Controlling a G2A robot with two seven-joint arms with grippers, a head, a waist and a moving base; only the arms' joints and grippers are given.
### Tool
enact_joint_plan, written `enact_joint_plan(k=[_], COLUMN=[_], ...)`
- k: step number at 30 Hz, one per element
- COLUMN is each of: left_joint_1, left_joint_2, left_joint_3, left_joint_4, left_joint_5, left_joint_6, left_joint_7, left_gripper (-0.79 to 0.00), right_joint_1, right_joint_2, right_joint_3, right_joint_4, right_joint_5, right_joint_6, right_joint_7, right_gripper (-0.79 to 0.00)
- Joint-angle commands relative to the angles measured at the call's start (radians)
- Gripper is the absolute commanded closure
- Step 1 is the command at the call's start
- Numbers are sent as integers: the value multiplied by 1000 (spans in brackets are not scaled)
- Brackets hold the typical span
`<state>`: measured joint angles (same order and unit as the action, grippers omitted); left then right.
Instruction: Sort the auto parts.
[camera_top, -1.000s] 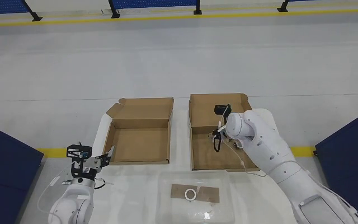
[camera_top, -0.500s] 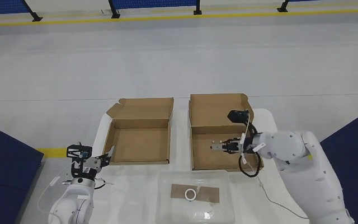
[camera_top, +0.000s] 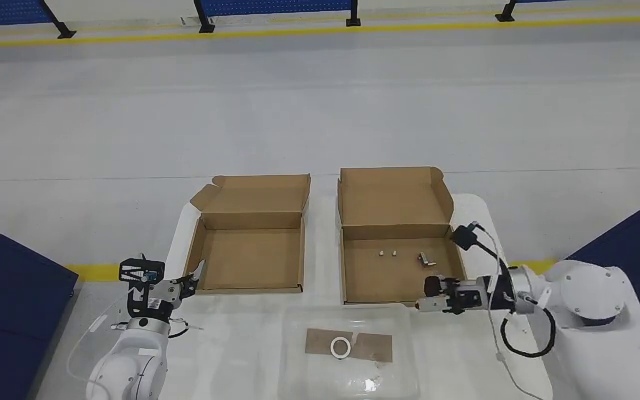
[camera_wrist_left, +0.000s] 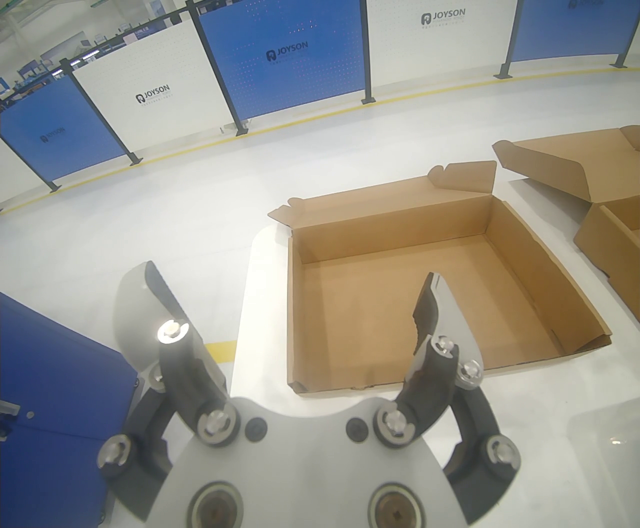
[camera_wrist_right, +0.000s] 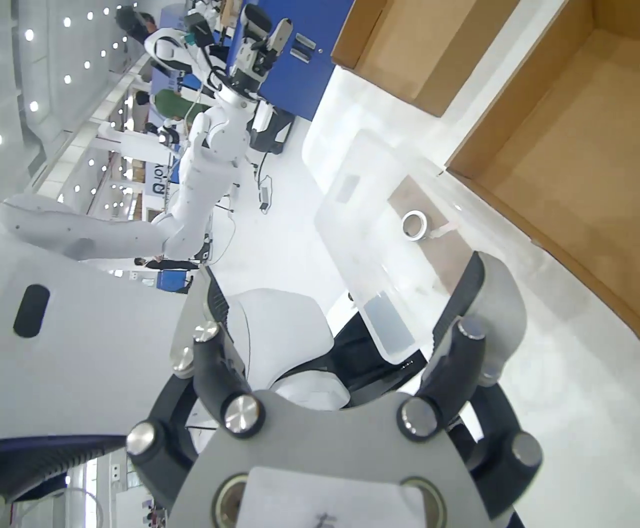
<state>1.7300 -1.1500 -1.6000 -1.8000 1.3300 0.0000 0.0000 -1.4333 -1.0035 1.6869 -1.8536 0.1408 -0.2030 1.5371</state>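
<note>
Your left gripper (camera_top: 190, 283) hangs at the near left corner of the white table (camera_top: 240, 330). Its fingers are spread wide and point at the open brown cardboard box on the left (camera_top: 245, 258), with nothing between them. From its wrist you look straight into that box (camera_wrist_left: 400, 300).

Your right gripper (camera_top: 422, 304) sits just off the near right corner of the second brown cardboard box (camera_top: 390, 280). It lies level, points toward the clear plastic tray (camera_top: 296, 340), and its fingers are apart and bare (camera_wrist_right: 345, 275).

The second box holds two tiny pale parts (camera_top: 380, 251) side by side and a small bent metal part (camera_top: 427, 259) near its right wall. They are too small for you to tell which way they point.

In the tray, a flat brown cardboard strip (camera_top: 370, 345) has its long axis running left to right. A white ring (camera_top: 335, 347) lies flat on it, and one small pale piece (camera_top: 370, 384) sits nearer you.

The blue and white panels (camera_wrist_left: 280, 55) behind carry printed logos.
</note>
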Motion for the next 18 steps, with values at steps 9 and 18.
enact_joint_plan(k=[9,18], left_joint_1=[0,0], left_joint_2=[0,0], left_joint_3=[0,0], left_joint_4=[0,0], left_joint_5=[0,0], left_joint_6=[0,0], left_joint_7=[0,0], left_gripper=[-785,-785], right_joint_1=[-39,-39], right_joint_2=[12,12], right_joint_3=[11,11], right_joint_4=[-8,-8], right_joint_5=[64,64], right_joint_6=[-46,-46], right_joint_7=[-1,-1], right_gripper=[-785,-785])
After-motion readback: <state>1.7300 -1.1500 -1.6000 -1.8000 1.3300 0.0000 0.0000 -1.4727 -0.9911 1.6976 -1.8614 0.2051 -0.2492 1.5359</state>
